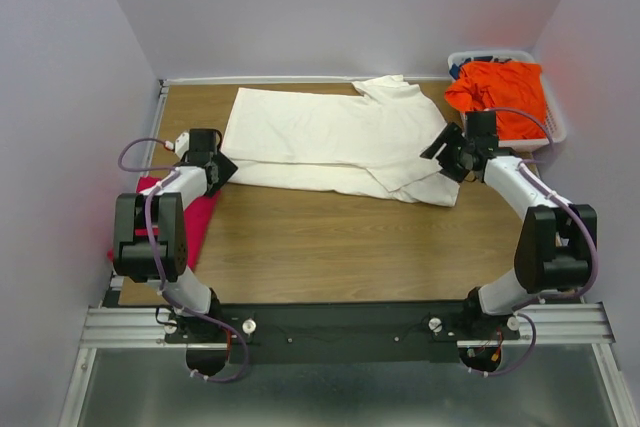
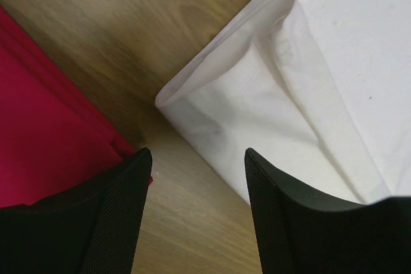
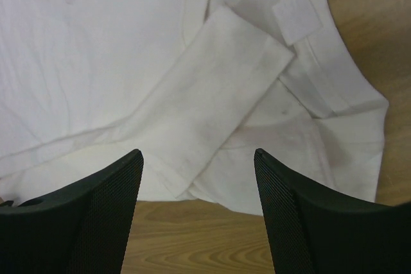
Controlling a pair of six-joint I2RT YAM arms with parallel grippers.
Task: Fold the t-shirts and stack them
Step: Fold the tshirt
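Note:
The cream-white t-shirt [image 1: 330, 137] lies across the back half of the table, folded lengthwise, with its sleeve [image 3: 218, 94] laid over the body. My left gripper [image 1: 222, 165] stands open at the shirt's left hem corner [image 2: 308, 94]; the shirt's edge and bare wood show between its jaws [image 2: 197, 155]. My right gripper [image 1: 445, 152] stands open at the collar end; its jaws [image 3: 198, 153] frame the shirt's near edge [image 3: 128, 62] and grip nothing. The magenta-pink t-shirt [image 1: 200, 222] lies under the left arm at the table's left edge [image 2: 45, 139]. The orange t-shirt [image 1: 500, 92] sits bunched in the basket.
A white lattice basket [image 1: 556, 133] stands at the back right corner, just beyond the right arm. Walls close off the table on the left, back and right. Bare wooden tabletop [image 1: 340, 242] lies between the white shirt and the arm bases.

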